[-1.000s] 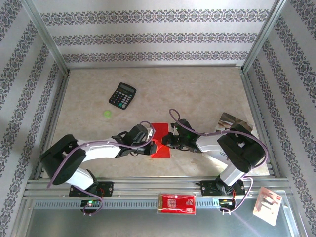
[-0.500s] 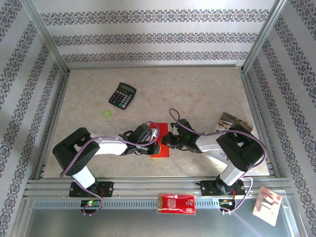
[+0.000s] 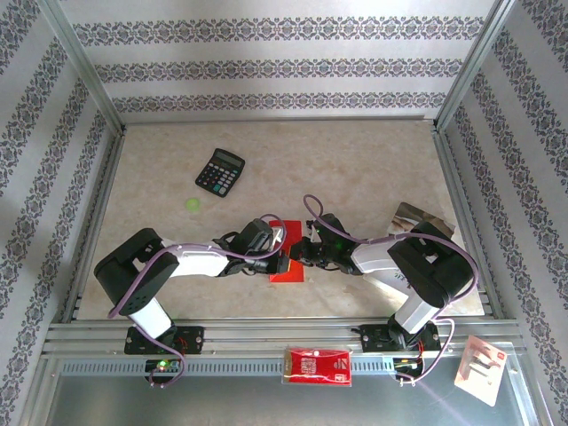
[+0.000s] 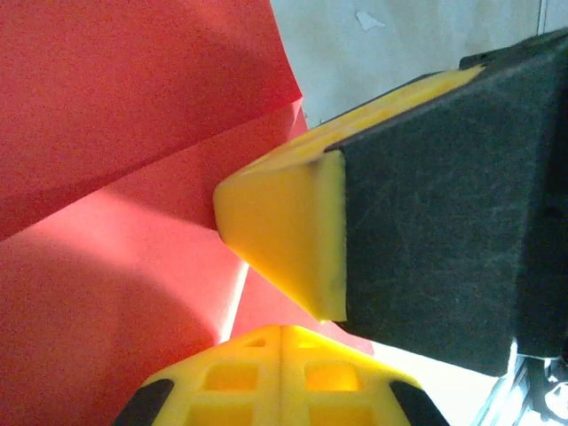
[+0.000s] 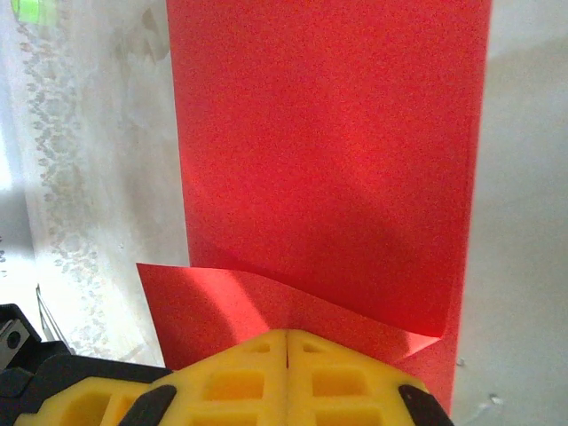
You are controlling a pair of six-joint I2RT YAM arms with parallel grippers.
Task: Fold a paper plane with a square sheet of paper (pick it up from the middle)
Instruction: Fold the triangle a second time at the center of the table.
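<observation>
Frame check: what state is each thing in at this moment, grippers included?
square sheet of paper: lying on the table, partly folded, layers overlapping, no dart shape yet.
left gripper: shut, tips at the paper.
right gripper: shut, tips at a folded edge.
calculator: face up, apart from both arms.
booklet: lying flat, part hidden behind the right arm.
red-and-white packet: lying flat, beyond the table's near edge.

Left gripper point(image 3: 280, 259) and right gripper point(image 3: 303, 252) closed, tips nearly meeting
</observation>
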